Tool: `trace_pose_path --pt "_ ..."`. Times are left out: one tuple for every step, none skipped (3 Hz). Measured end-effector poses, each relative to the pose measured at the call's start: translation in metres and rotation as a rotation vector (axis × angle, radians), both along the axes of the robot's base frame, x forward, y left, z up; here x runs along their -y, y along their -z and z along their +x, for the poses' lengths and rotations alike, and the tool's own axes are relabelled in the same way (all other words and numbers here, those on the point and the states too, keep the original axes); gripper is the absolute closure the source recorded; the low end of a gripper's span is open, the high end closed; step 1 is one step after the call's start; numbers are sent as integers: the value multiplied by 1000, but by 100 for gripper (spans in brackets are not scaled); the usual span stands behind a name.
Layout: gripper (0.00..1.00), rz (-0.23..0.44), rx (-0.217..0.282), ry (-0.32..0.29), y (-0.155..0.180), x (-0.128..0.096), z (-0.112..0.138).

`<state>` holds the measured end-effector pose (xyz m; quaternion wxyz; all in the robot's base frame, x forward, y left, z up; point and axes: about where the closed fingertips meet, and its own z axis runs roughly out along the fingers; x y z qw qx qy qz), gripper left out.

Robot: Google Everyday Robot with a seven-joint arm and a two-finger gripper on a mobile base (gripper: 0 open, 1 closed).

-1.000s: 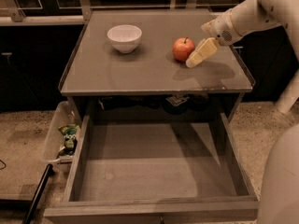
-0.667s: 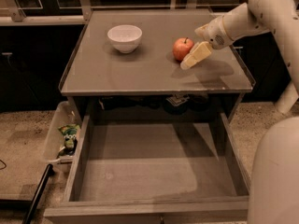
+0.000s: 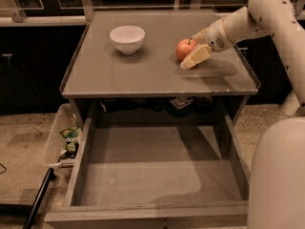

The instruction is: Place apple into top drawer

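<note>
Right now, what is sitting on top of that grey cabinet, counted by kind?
Apple: 1
White bowl: 1
Total on the cabinet top: 2
Not counted: the robot's gripper, which is right at the apple, on the side away from the bowl.

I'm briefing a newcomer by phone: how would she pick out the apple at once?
Look at the grey cabinet top above the open drawer. On its right half, at the arm's end effector, sits the apple: small, round and red-orange, unlike the white bowl to its left.
</note>
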<state>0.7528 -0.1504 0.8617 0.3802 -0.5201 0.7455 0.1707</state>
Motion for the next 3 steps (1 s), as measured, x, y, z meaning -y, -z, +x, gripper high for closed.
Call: trace_pose_path --pt "42 0 0 0 0 0 0" --pt "66 0 0 0 0 0 0" --pt "88 0 0 0 0 0 0"
